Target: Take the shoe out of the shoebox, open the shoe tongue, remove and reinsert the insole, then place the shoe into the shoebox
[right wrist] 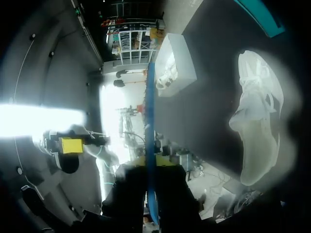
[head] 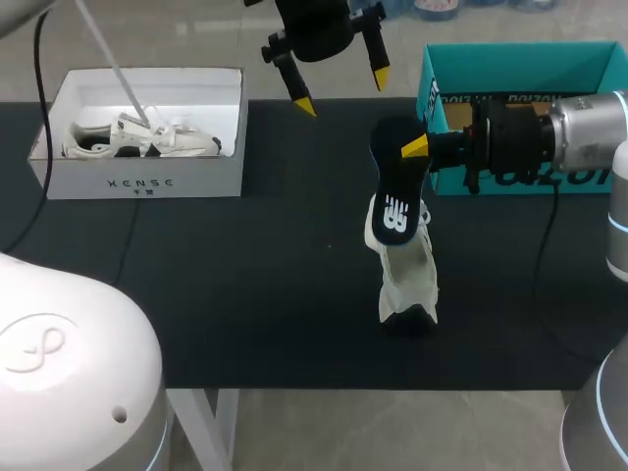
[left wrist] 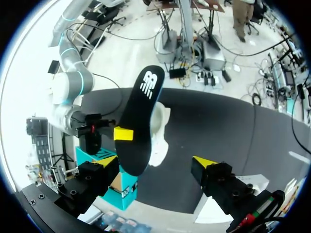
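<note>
My right gripper (head: 417, 147) is shut on the toe end of a dark insole (head: 392, 191) with a white logo, which slants down over a white shoe (head: 404, 275) lying on the black table. In the right wrist view the insole (right wrist: 150, 141) shows edge-on between my right gripper's fingers (right wrist: 150, 162), with the shoe (right wrist: 257, 121) beside it. My left gripper (head: 342, 90) hangs open above and behind the insole, holding nothing. In the left wrist view, the insole (left wrist: 138, 121) and the shoe (left wrist: 160, 131) lie ahead of my left gripper (left wrist: 155, 162).
An open white shoebox (head: 147, 172) with a second white shoe (head: 137, 137) stands at the table's far left. A teal shoebox (head: 520, 69) stands at the far right, behind my right wrist. Bare black table (head: 245, 294) stretches between them.
</note>
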Robot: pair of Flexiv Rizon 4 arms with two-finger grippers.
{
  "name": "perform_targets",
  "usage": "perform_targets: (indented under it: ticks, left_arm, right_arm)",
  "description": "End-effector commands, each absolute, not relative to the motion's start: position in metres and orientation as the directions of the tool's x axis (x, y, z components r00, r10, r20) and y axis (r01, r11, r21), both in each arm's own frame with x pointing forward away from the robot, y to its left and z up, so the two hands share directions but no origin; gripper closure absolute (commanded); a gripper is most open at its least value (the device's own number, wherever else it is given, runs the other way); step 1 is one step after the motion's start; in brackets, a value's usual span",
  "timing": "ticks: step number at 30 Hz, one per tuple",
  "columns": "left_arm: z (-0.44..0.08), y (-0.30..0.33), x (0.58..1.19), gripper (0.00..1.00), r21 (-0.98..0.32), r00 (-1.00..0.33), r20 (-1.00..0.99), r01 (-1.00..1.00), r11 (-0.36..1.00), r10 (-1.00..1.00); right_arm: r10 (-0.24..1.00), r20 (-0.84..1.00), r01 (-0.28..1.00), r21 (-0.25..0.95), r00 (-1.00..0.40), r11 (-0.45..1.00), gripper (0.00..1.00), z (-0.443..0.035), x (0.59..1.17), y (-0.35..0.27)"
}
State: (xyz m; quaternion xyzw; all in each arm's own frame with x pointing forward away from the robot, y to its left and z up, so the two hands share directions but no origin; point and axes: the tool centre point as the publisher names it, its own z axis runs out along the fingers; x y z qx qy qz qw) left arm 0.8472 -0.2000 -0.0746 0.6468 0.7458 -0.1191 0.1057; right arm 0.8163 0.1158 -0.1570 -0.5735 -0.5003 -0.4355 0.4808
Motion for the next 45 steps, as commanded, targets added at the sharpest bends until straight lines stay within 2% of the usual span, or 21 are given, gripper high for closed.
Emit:
perform_targets:
  ticks: [1,11,17,23,29,40,45]
  left_arm:
    - [-0.074,-0.200,0.847,0.00,-0.039,-0.140,-0.310,0.990,0.135,0.940]
    - [-0.074,-0.200,0.847,0.00,-0.039,-0.140,-0.310,0.990,0.135,0.940]
    - [-0.074,-0.200,0.847,0.00,-0.039,-0.140,-0.310,0.990,0.135,0.940]
    - [-0.074,-0.200,0.847,0.00,-0.039,-0.140,-0.310,0.990,0.135,0.940]
    - [-0.074,-0.200,0.847,0.00,-0.039,-0.140,-0.310,0.990,0.135,0.940]
    - [-0.074,-0.200,0.847,0.00,-0.039,-0.140,-0.310,0.990,0.135,0.940]
    - [-0.074,-0.200,0.847,0.00,-0.039,-0.140,-0.310,0.990,0.135,0.940]
  right_arm:
    - [0.155,0.980,0.992,-0.116,0.121,-0.041,1.00,-0.157,0.815,0.117]
    - [0.171,0.978,0.990,-0.110,0.123,-0.085,1.00,-0.155,0.821,0.135]
    - [0.185,0.968,0.982,-0.151,0.170,-0.116,1.00,-0.170,0.788,0.149]
    - [0.196,0.965,0.974,-0.137,0.172,-0.179,1.00,-0.186,0.756,0.145]
    - [0.178,0.972,0.964,-0.111,0.156,-0.240,1.00,-0.186,0.752,0.133]
    - [0.149,0.980,0.975,-0.098,0.129,-0.200,1.00,-0.172,0.782,0.128]
    - [0.110,0.983,0.985,-0.134,0.146,-0.108,1.00,-0.171,0.799,0.124]
